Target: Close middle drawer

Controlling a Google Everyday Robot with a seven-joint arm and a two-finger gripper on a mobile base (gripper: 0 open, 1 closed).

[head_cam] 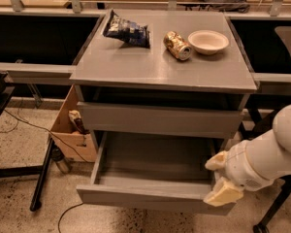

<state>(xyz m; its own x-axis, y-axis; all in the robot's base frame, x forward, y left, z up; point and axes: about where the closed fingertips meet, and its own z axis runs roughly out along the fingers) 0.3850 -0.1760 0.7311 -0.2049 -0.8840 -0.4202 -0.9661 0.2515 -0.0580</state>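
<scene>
The middle drawer [150,198] is pulled far out of the grey cabinet [160,69]; its plain flat front faces me and its empty tray-like box shows behind it. Above it, another grey drawer front [157,120] sits a little way out under the cabinet top. My gripper [219,177], with cream fingers on a white arm, is at the right end of the open drawer's front panel. Its fingers are apart, one above the panel's top edge and one in front of it, holding nothing.
On the cabinet top lie a dark chip bag [127,30], a tipped can [177,45] and a white bowl [208,41]. A cardboard box [72,130] stands on the floor at the left, with a black table leg [42,178] and cables. A black chair base [274,212] is at the right.
</scene>
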